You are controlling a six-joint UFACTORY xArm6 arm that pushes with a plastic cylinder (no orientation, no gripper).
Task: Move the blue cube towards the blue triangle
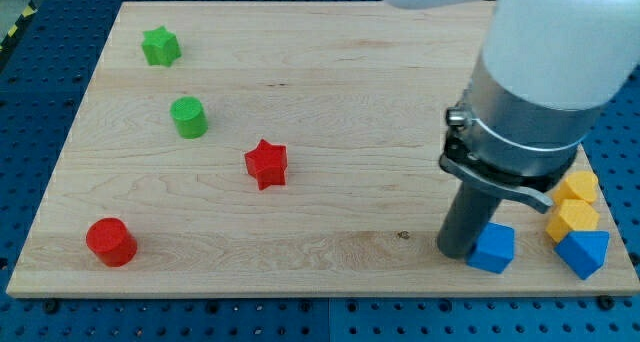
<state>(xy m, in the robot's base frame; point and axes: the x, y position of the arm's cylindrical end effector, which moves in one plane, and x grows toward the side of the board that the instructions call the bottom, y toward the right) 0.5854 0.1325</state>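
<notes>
Blue plastic cube (pixel 493 248) sits near the wooden board's (pixel 330 102) bottom right, my tip (pixel 459 252), a bare rod with no pincer, touching its left side, so the push is underway and should run rightward toward the nearby blue plastic triangle (pixel 584 254).
</notes>
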